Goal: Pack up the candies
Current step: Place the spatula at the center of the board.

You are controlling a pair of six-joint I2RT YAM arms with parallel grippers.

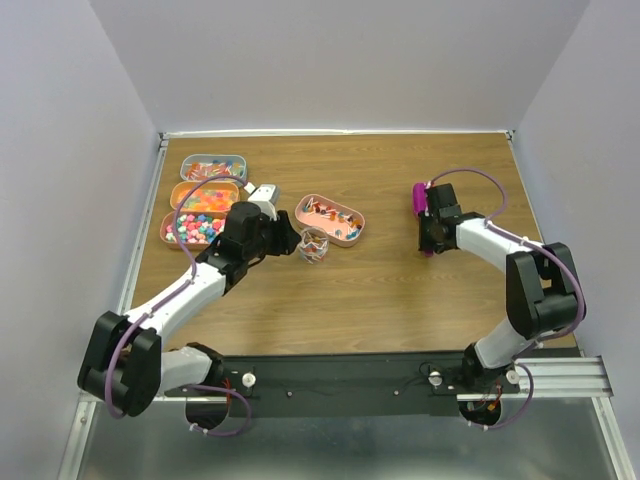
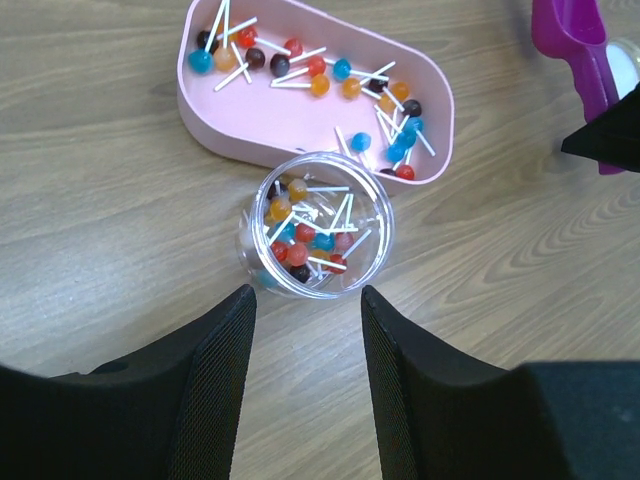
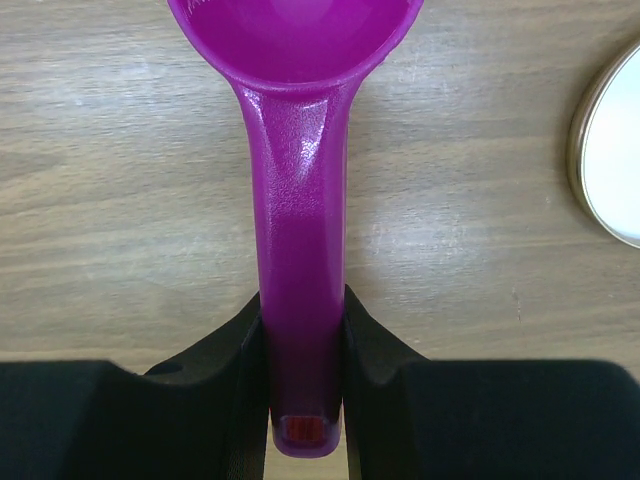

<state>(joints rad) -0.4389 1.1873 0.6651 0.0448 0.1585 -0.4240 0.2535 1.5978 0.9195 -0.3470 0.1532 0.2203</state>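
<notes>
Left arm: stretched forward and inward, wrist tipped down over the clear jar (image 2: 316, 225).
Left gripper (image 2: 308, 325): fingers apart, just short of the jar, holding nothing.
Right arm: elbow folded outward, forearm angled in toward mid-table.
Right gripper (image 3: 300, 335): clamped on the handle of the magenta scoop (image 3: 297, 200), bowl pointing away.
Candies (image 1: 197, 229): loose sweets in three tins (image 1: 244, 166) at far left.
Lollipops (image 2: 298, 252): some in the jar, others in the pink oval tray (image 2: 215, 110) just behind it.
</notes>
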